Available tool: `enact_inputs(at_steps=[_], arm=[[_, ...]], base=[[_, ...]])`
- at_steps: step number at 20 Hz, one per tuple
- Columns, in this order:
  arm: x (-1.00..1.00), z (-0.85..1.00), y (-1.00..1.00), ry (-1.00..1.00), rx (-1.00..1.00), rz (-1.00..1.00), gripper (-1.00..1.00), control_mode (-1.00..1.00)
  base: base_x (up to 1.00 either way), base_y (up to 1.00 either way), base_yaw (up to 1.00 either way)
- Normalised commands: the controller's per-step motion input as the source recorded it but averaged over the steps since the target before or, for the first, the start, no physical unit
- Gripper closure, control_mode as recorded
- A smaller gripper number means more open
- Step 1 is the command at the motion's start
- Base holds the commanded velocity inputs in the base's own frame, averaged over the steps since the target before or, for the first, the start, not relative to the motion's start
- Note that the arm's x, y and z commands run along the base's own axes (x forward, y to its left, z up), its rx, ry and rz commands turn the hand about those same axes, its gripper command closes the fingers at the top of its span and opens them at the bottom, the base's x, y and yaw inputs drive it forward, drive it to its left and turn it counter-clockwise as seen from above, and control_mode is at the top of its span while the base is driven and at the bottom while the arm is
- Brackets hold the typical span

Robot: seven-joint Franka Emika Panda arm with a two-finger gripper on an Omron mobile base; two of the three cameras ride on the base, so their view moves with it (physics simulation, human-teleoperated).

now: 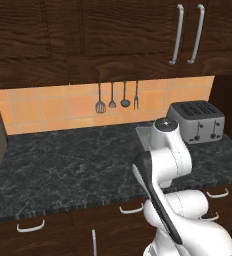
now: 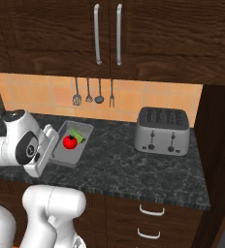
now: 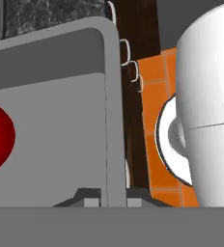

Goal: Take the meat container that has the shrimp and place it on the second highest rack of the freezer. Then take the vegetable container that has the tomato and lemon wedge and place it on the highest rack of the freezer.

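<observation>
While clamped on the grey tray's [image 2: 71, 145] rim, gripper [image 3: 106, 198] holding it off the counter [image 2: 134, 164], tomato [image 2: 69, 141] inside, toaster [image 2: 163, 131] well apart.

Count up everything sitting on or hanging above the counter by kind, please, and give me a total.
Grey container: 1
Tomato: 1
Green lemon wedge: 1
Toaster: 1
Hanging utensils: 4
Grey-brown box: 1
Total: 9
</observation>
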Motion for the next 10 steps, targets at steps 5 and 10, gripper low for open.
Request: enact_inputs(at_steps=[5, 10], arm=[[-0.46, 0.88, 0.0, 0.0, -0.03, 0.0, 1.0, -1.0], [-0.56, 0.6, -0.27, 0.0, -0.01, 0.02, 1.0, -1.0]], base=[[0.0, 0.0, 0.0], [0.0, 0.0, 0.0]])
